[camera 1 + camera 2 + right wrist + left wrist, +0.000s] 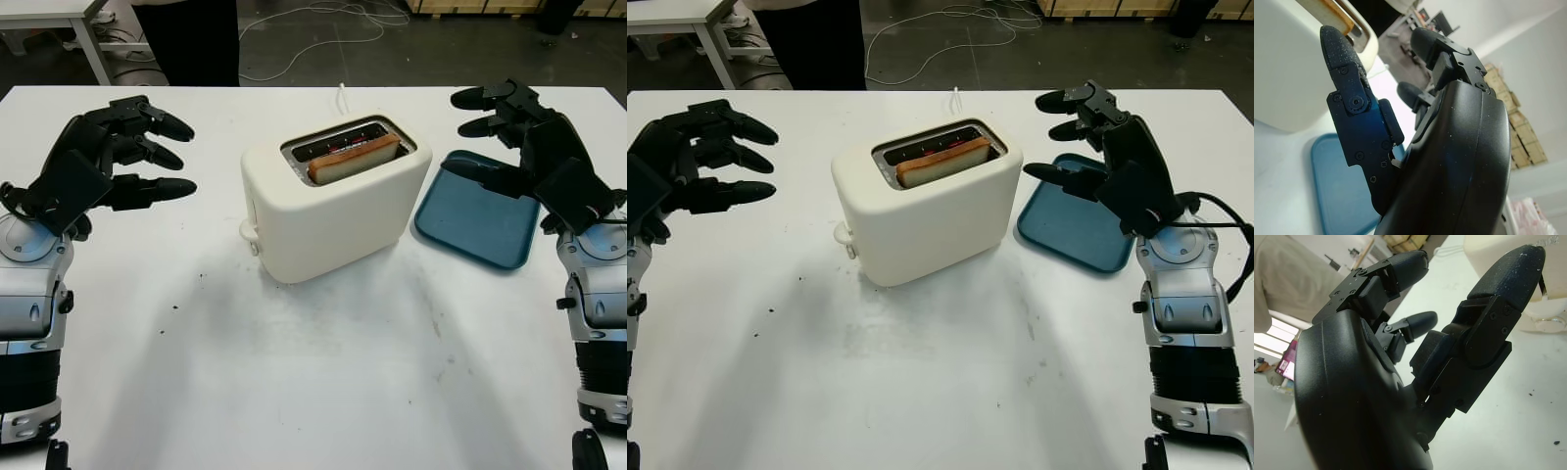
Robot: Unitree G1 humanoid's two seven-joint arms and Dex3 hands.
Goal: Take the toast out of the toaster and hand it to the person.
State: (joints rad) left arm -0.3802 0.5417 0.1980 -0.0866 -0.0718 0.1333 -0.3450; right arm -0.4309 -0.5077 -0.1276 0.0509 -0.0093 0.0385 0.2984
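Looking down from the head camera, I have the cream plastic two-slot toaster [333, 201] sitting near the middle of the white worktop [294, 372], turned at an angle so its slots run from about 8 o'clock to 2 o'clock. One slice of browned toast [355, 160] stands in the nearer slot, its top edge poking just above the rim; the slot behind it shows dark metal guides. My left hand [98, 162] hovers at 9 o'clock from the toaster, well apart from it, open and holding nothing, its black fingers [152, 188] pointing toward the toaster's side. My right hand [1112, 147] hovers at 3 o'clock, also open with nothing in its grasp, raised over the far edge of the flat teal plastic tray [480, 213] that lies just beside the toaster's right end. From the right wrist camera I see one finger [1349, 78] near the toaster's cream wall, with the blue tray below it. From the left wrist camera the toaster's round knob [1550, 323] sits beyond a fingertip. A person in dark clothing [196, 39] stands at 11 o'clock past the worktop's far edge, and a white cable [323, 29] trails over the dark floor behind.
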